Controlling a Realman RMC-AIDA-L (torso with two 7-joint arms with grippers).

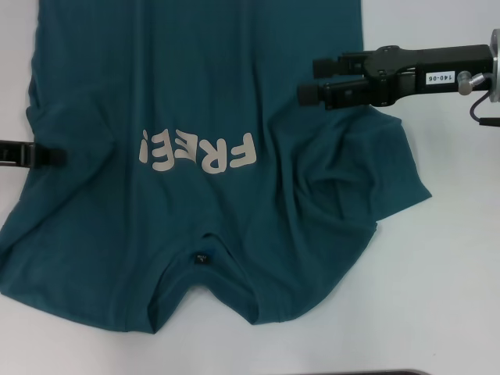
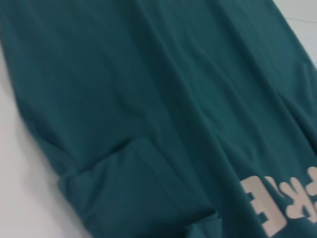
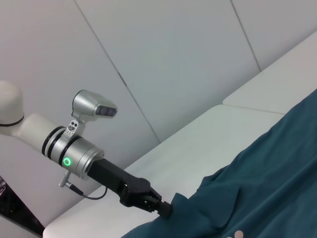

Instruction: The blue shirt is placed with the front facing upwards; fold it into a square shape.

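Shirt fabric covers most of the white tabletop [image 1: 453,273]: the blue shirt [image 1: 211,86] lies front up, its off-white "FREE!" print [image 1: 198,151] reading upside down from the head camera and its collar with the small dark neck label [image 1: 202,257] toward the near edge. The sleeve by the right edge is bunched in creases. The left gripper [image 1: 53,156] is at the shirt's left edge; whether it grips cannot be told. The right gripper [image 1: 306,80] sits over the shirt's right edge, fingers narrowly apart, holding nothing visible.
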